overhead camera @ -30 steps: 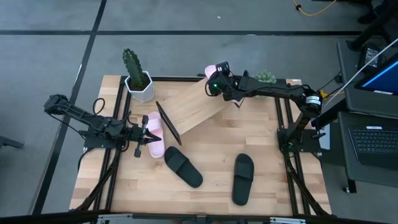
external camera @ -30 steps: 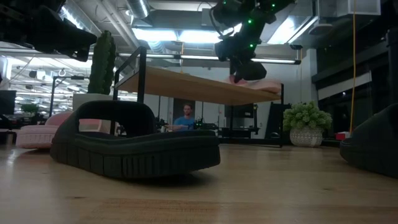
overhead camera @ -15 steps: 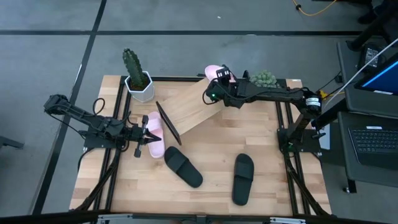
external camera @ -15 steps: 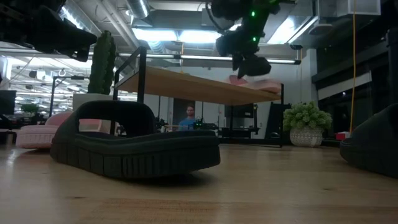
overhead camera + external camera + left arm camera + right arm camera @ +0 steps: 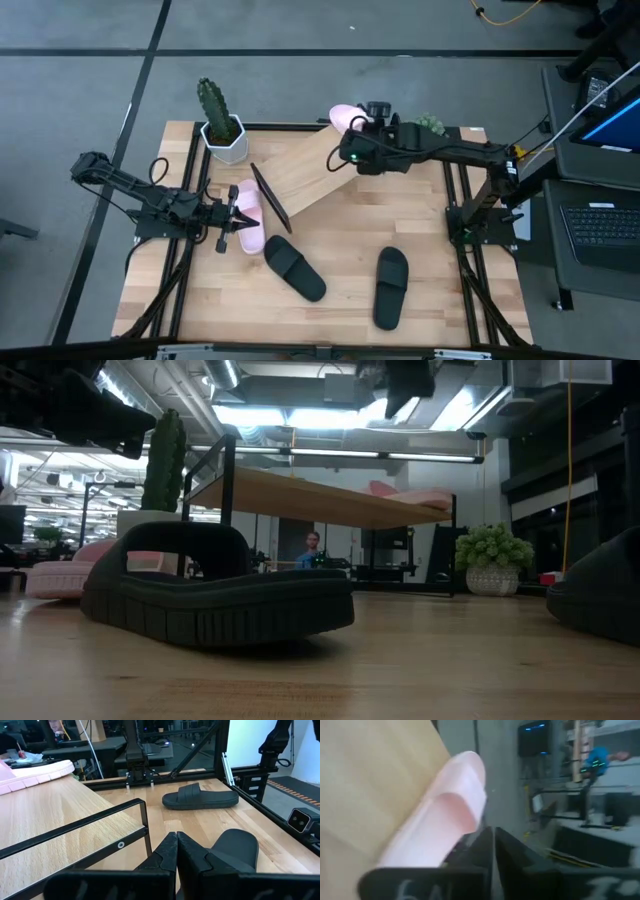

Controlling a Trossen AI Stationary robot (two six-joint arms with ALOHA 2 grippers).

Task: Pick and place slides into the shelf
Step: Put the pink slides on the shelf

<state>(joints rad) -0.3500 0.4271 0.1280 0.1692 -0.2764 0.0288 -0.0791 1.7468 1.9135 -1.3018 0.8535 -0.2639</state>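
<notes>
The shelf (image 5: pixel 300 175) is a slanted light-wood board at the table's far middle. One pale pink slide (image 5: pixel 345 114) lies sole-down on its far right end, also seen in the right wrist view (image 5: pixel 440 820). My right gripper (image 5: pixel 342 152) hangs shut above the board just beside that slide, clear of it. A second pink slide (image 5: pixel 252 218) lies on the table left of the shelf, with my shut left gripper (image 5: pixel 233 217) above it. Two black slides (image 5: pixel 294 268) (image 5: pixel 391 287) rest on the near half of the table.
A cactus in a white pot (image 5: pixel 222 130) stands at the far left. A small green plant (image 5: pixel 428 124) is at the far right behind the right arm. The shelf's black wire frame (image 5: pixel 120 822) stands right in front of my left gripper. Bare wood lies between the black slides.
My right gripper has come up off the pink slide on the shelf and drawn back a little toward the near and right edges. The slide stays lying on the board's far right end. The left arm has kept still.
</notes>
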